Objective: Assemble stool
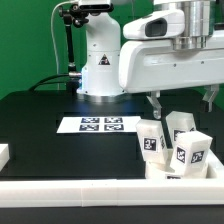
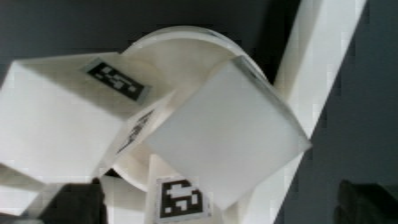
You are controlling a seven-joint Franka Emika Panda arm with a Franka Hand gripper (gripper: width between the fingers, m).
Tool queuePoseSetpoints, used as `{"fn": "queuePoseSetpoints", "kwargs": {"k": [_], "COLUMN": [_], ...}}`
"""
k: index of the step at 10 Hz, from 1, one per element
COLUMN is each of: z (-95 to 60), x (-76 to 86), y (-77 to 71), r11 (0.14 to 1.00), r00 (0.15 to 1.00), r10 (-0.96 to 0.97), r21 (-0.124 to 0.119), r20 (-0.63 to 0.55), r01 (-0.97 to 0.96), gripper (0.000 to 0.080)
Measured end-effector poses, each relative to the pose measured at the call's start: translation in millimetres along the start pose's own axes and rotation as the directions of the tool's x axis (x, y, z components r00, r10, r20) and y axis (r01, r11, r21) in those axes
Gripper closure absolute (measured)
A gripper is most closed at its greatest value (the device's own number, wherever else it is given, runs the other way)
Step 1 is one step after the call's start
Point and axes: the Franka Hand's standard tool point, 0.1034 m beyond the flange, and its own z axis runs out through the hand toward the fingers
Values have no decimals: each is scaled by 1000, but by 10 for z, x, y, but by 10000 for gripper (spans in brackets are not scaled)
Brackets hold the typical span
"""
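Note:
Several small blocky white legs with black-and-white tags stand bunched at the exterior view's right: one (image 1: pixel 150 140), one (image 1: pixel 184 126) and one (image 1: pixel 192 151). My gripper (image 1: pixel 184 100) hangs just above them, open, its dark fingers (image 1: pixel 155 100) spread wide. In the wrist view the gripper (image 2: pixel 217 205) is open with a tagged leg (image 2: pixel 222 130) between the spread fingers (image 2: pixel 71 203), not gripped. Another tagged leg (image 2: pixel 71 100) lies beside it. A rounded white part (image 2: pixel 187 45), possibly the seat, shows behind them; I cannot pick out the seat in the exterior view.
The marker board (image 1: pixel 100 125) lies flat mid-table in front of the robot base (image 1: pixel 100 60). A long white border rail (image 1: pixel 90 190) runs along the front edge and another (image 2: pixel 329 60) runs beside the legs. A small white block (image 1: pixel 3 153) sits at the far left.

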Motion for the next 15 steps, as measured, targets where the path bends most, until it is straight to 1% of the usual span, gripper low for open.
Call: {"fn": "queuePoseSetpoints", "kwargs": {"k": [1,2,3,4,5,6,7,9,10,12,15], "z": [0,8,28,43,42,33,36,43,90,176,200], "x": [-2,18,17,11,8,14,13,12,-9,-44,-55], "y": [12,-57,-98,-157,-244,-258,-233,-228,-243,-201,-179], "r11": [997,983,944,899,861,849,853,856,855,857,861], "r00": [997,984,944,899,862,850,853,856,855,858,861], "r10": [-73,-180,-329,-437,-507,-527,-521,-516,-518,-514,-507], "r21": [-9,-22,-26,-27,-22,-22,-24,-26,-31,-32,-32], "r20": [3,0,7,18,25,23,23,22,18,26,29], "r01": [73,180,329,438,507,527,522,516,518,514,508], "gripper": [150,150,150,150,150,150,150,150,150,150,150]}}
